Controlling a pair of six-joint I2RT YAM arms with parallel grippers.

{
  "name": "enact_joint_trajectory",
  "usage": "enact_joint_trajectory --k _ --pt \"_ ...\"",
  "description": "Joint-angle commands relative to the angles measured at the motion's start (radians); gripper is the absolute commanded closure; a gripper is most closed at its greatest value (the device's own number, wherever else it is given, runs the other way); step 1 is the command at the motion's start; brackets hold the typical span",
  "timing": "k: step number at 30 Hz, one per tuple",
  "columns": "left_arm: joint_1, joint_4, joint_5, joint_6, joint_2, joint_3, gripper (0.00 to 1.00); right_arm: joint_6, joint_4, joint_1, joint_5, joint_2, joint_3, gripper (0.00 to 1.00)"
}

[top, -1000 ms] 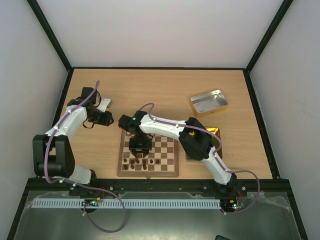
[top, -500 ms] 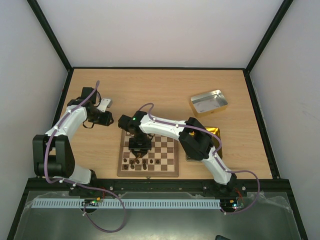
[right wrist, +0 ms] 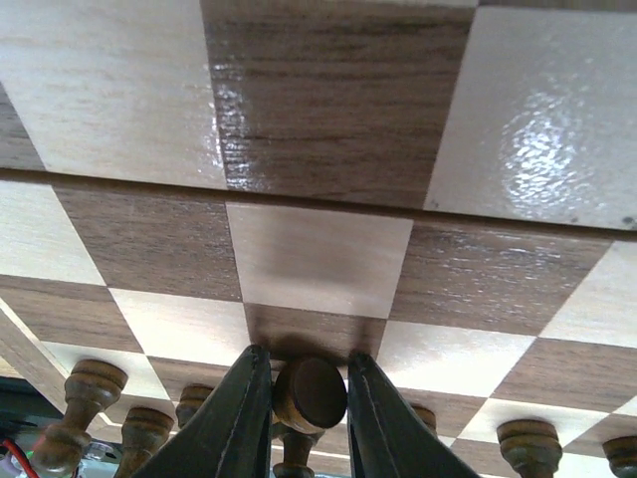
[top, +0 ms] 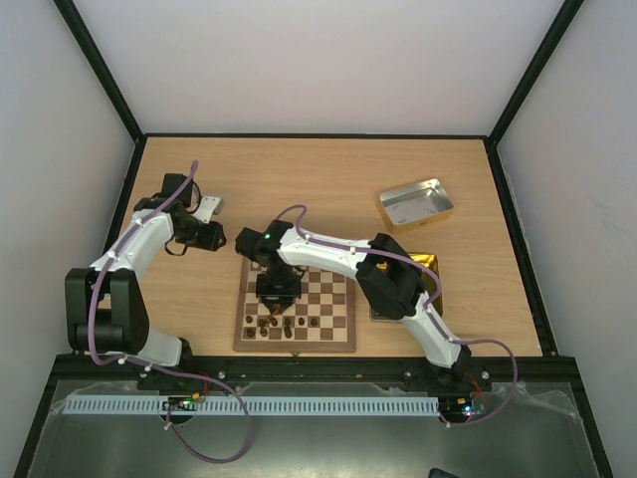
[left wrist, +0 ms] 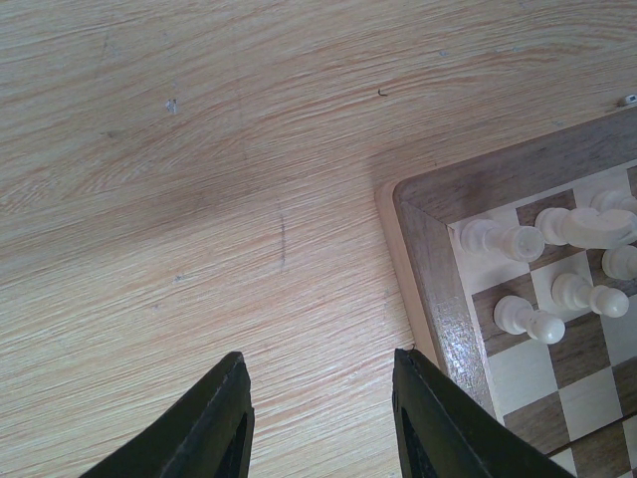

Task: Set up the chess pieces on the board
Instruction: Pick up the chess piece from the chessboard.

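Roughly a third done, by the look of it; much left to place. Standing near the near-left corner of the board [top: 296,309]: a handful of dark pieces [top: 279,324], filling only part of the two near rows; toward the near-right corner, bare squares. Gathered at the far-left corner: several pale pieces [left wrist: 557,259], too skewed in the left wrist view to tell upright from tipped. Beyond the board's right edge, a silver tin [top: 415,203] and a gold tin [top: 430,267]; contents not readable.

Closed on the round head of one dark piece [right wrist: 311,390]: the right gripper [right wrist: 309,403], one finger touching each side, low over the left half of the board, just behind the dark rows. Long axis of that piece tilted well off square to the board, head up toward the wrist, base hidden below.

Parted with nothing between: the left gripper [left wrist: 318,418], over bare table [left wrist: 179,199] just beside the board's far-left corner.
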Motion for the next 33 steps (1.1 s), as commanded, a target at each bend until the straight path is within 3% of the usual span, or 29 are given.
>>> enact_joint_trajectory --k 1,33 --pt "0.008 0.0 0.007 0.007 0.013 0.011 0.6 0.005 0.006 -0.016 0.025 -0.014 -0.016 0.81" --pt "0.019 -0.011 0.001 0.023 0.031 0.03 0.6 0.001 0.068 -0.078 0.027 -0.058 -0.051 0.82"
